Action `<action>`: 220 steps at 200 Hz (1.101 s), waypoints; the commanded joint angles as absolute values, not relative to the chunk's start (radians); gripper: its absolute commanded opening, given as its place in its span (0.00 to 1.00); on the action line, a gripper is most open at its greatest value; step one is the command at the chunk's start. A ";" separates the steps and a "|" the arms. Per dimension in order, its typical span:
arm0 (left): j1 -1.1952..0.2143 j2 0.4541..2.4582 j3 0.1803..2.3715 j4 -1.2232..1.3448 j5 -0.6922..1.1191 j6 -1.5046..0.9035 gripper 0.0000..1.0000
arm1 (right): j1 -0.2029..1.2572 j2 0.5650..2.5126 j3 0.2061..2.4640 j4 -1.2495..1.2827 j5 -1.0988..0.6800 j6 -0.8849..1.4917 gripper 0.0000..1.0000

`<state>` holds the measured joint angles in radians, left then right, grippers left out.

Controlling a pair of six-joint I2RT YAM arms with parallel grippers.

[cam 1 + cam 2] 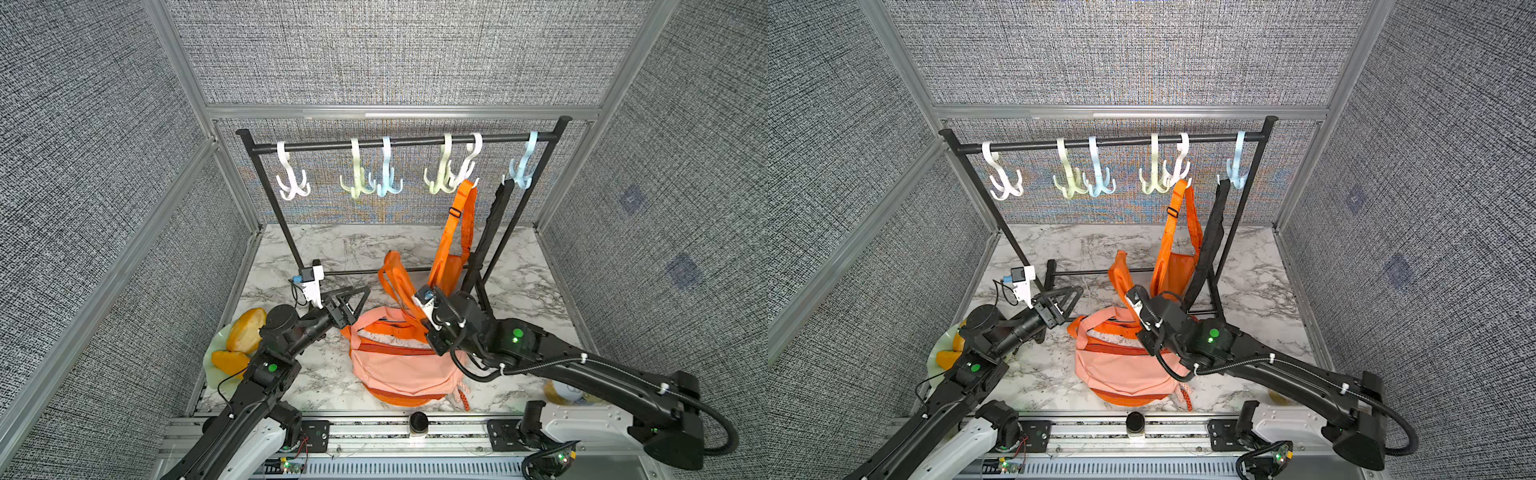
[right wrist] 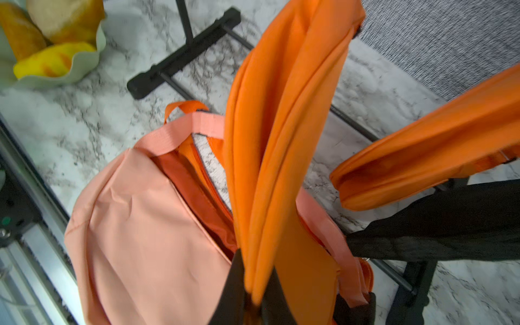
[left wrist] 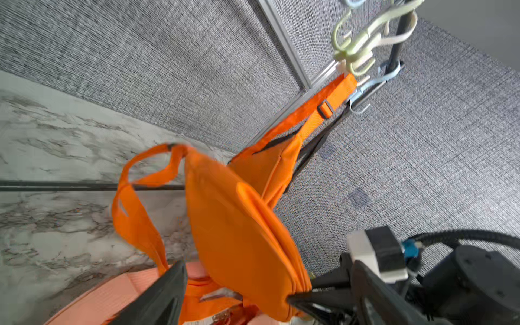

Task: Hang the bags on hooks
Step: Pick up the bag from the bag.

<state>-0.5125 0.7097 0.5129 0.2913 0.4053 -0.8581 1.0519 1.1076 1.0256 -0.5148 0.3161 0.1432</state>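
Orange bag (image 2: 281, 112) is pinched betw. R gripper (image 2: 254, 287) jaws, 12 o'clock of peach backpack (image 1: 399, 365); L gripper (image 1: 359, 291) jaws are spread wide, empty.

orange strap (image 3: 135, 225) blurred, plate (image 1: 210, 371) half hidden

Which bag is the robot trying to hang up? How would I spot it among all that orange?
Find the black rack standing on the marble table. Just in front of it a peach backpack lies on the marble. Unlike the bright orange sling bag and the black bag hanging from hooks, it is pale, and the right gripper pinches its orange shoulder strap.
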 commanded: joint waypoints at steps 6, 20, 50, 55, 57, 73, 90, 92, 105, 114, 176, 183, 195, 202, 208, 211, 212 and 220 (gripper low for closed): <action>-0.587 0.751 0.523 0.371 0.366 -0.854 0.91 | 1.031 1.052 1.009 -0.401 0.379 0.169 0.00; -0.619 0.777 0.512 0.428 0.364 -0.878 0.92 | 1.029 1.035 1.011 -0.391 0.397 0.166 0.00; -0.680 0.838 0.501 0.529 0.357 -0.913 0.92 | 1.029 1.017 1.004 -0.365 0.410 0.155 0.00; -0.690 0.849 0.504 0.535 0.353 -0.913 0.92 | 1.029 1.017 1.006 -0.363 0.410 0.152 0.00; -0.693 0.853 0.505 0.538 0.352 -0.913 0.92 | 1.029 1.017 1.006 -0.362 0.411 0.151 0.00; -0.719 0.884 0.513 0.561 0.339 -0.915 0.92 | 1.032 1.017 1.013 -0.366 0.406 0.146 0.00; -0.740 0.913 0.526 0.580 0.336 -0.916 0.92 | 1.040 1.011 1.011 -0.361 0.400 0.139 0.00; -0.743 0.918 0.528 0.582 0.335 -0.916 0.92 | 1.040 1.010 1.012 -0.361 0.401 0.138 0.00; -0.755 0.938 0.537 0.593 0.333 -0.916 0.92 | 1.048 1.007 1.010 -0.356 0.408 0.131 0.00; -0.764 0.950 0.542 0.601 0.330 -0.914 0.92 | 1.050 1.008 1.011 -0.354 0.408 0.127 0.00; -0.797 1.038 0.597 0.626 0.321 -0.908 0.91 | 1.113 1.088 1.047 -0.354 0.477 0.086 0.00; -0.798 1.048 0.605 0.624 0.319 -0.905 0.90 | 1.122 1.099 1.053 -0.356 0.493 0.082 0.00; -0.799 1.060 0.613 0.615 0.314 -0.898 0.90 | 1.138 1.118 1.063 -0.358 0.516 0.074 0.00; -0.800 1.065 0.618 0.607 0.307 -0.893 0.89 | 1.148 1.127 1.067 -0.360 0.529 0.071 0.00; -0.800 1.069 0.622 0.598 0.299 -0.889 0.89 | 1.157 1.137 1.071 -0.361 0.541 0.068 0.00; -0.799 1.072 0.623 0.595 0.295 -0.887 0.89 | 1.161 1.141 1.073 -0.362 0.547 0.066 0.00; -0.799 1.072 0.623 0.595 0.293 -0.886 0.89 | 1.162 1.142 1.073 -0.362 0.549 0.065 0.00; -0.799 1.078 0.628 0.581 0.280 -0.881 0.87 | 1.173 1.154 1.078 -0.365 0.568 0.062 0.00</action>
